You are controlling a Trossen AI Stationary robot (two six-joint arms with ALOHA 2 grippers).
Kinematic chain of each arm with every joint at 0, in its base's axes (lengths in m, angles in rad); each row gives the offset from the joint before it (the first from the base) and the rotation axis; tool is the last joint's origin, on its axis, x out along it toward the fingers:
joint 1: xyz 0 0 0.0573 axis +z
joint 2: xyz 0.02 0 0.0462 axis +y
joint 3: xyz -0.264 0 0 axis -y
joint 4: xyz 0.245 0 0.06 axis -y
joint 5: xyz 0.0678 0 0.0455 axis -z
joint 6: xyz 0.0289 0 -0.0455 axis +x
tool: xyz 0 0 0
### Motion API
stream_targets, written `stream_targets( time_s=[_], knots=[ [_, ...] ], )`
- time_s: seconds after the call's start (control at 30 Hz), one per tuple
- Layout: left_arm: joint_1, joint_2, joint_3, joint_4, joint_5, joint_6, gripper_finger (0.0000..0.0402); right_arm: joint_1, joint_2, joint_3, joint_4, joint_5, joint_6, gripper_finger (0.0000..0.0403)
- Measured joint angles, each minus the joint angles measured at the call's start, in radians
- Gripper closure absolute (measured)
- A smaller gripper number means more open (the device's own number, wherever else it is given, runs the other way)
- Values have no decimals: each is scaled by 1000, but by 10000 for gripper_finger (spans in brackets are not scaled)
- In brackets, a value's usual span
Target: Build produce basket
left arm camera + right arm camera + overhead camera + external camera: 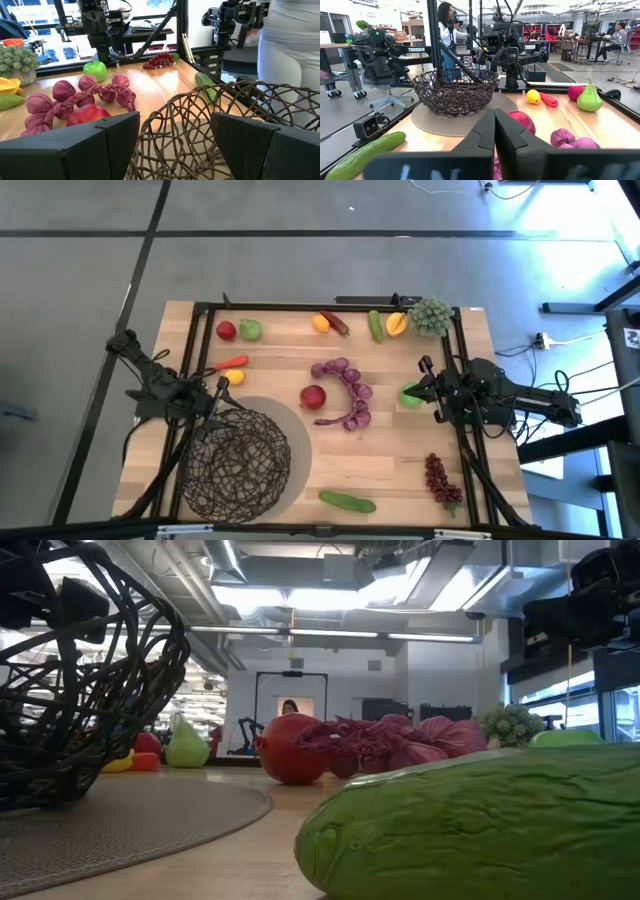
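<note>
The dark wire basket (236, 462) stands on a round grey mat (288, 416) at the near left of the table. The produce lies spread over the wood: a red apple (312, 396), a purple braided bunch (350, 392), a green apple (409, 396), dark-red grapes (439, 478), a cucumber (347, 501), a chili (232, 363), and several pieces along the far edge. My left gripper (175, 125) stands open and level just behind the basket's rim (200, 100), touching nothing. My right gripper (494, 127) is shut and level beside the green apple, holding nothing.
A black frame (330, 306) runs around the table's edges. A red apple (226, 330) and a green pear (250, 330) lie far left. A green bushy bunch (430, 315) sits far right. A person (290, 45) stands beyond the table's near side.
</note>
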Motion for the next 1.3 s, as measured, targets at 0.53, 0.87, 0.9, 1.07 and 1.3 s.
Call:
stream_targets(
  time_s=[0.53, 0.87, 0.9, 1.07, 1.3],
  knots=[
    [0, 0, 0, 0, 0, 0, 166, 0, 0, 0, 0, 0, 0, 402],
    [0, 0, 0, 0, -11, 106, 166, 0, 0, 0, 0, 0, 28, 402],
    [0, 0, 0, 0, -11, 106, 166, 0, 0, 0, 0, 0, 29, 402],
    [0, 0, 0, 0, -11, 107, 166, 0, 0, 0, 0, 0, 28, 402],
    [12, 0, -1, 169, -233, 79, 166, 0, 0, 0, 0, 0, 26, 402]
  ],
)
